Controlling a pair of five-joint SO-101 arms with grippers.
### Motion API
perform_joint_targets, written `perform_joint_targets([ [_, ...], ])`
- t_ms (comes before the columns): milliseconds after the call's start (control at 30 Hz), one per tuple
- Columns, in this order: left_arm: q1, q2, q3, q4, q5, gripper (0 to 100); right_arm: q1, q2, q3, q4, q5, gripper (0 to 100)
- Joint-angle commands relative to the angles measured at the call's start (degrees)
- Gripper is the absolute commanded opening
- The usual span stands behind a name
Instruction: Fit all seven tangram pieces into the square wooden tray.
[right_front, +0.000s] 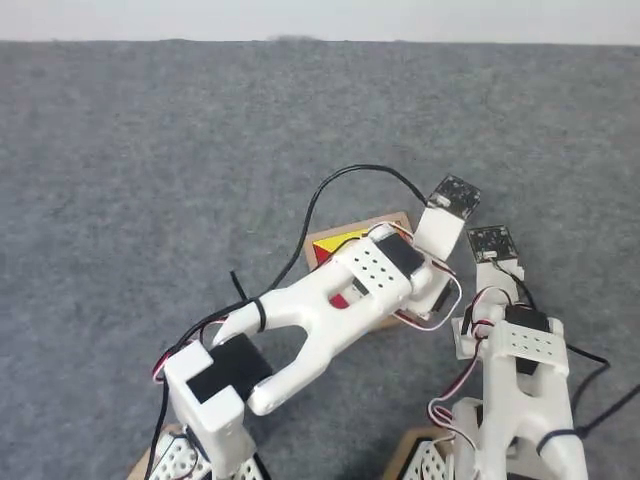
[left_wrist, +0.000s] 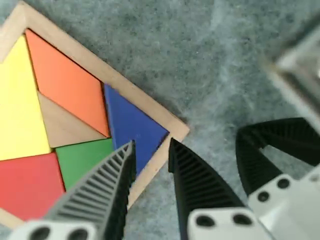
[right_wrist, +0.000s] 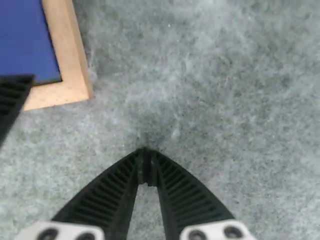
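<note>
**Left pincer (left_wrist: 150, 150) spread over the tray (left_wrist: 145, 106) corner; right pincer (right_wrist: 145, 162) closed beside it**

The grey bench (right_front: 150, 150) lay beneath both pincers. The left arm (right_front: 320, 310) stretched across the square wooden tray, and the right arm (right_front: 525, 380) stood just beside it. The tray sat directly under the left pincer, with its near corner just ahead of the right pincer's tips and to one side.

The left pincer was spread slightly. One fingertip (left_wrist: 127, 150) hung over the blue piece (left_wrist: 132, 127), the other over the tray's rim. The right pincer was pressed together, tip against tip, above bare bench close to the tray corner.

Inside the tray, the blue piece lay at the corner right under the left pincer. The green piece (left_wrist: 82, 160) lay beside that pincer's lighter finger and the red piece (left_wrist: 27, 185) beyond it. The orange piece (left_wrist: 67, 80) and yellow piece (left_wrist: 17, 105) lay farther ahead of the tips. Between orange, yellow and green lay a wood-coloured triangle (left_wrist: 62, 127). Whether it was a piece or open tray floor could not be told.
</note>
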Motion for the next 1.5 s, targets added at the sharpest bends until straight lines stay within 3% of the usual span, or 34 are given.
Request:
perform_joint_targets([
  [0,0.4,-4.3,-1.4,0.6,-2.5,11,-0.4,-0.1,-0.9,-1.1,0.4,0.6],
  [433,-13.9,-4.6,-1.5,0.8,-4.8,10,-0.2,-0.2,-0.9,-0.9,0.3,0.6],
  [633,-20.4,-13.7,3.3,-1.6,-5.6,5,3.1,-5.0,0.6,-1.3,0.2,0.6],
  [800,-26.3,-30.5,16.1,-6.8,-7.8,5,0.4,-17.5,6.6,-0.7,0.3,0.6],
  [1200,-47.3,-81.2,54.5,-6.7,-20.8,5,-4.6,-47.7,16.8,9.0,0.8,0.6],
  [1467,-60.2,-116.6,78.9,-5.3,-22.0,5,-4.9,-60.7,20.2,14.5,0.8,0.6],
])
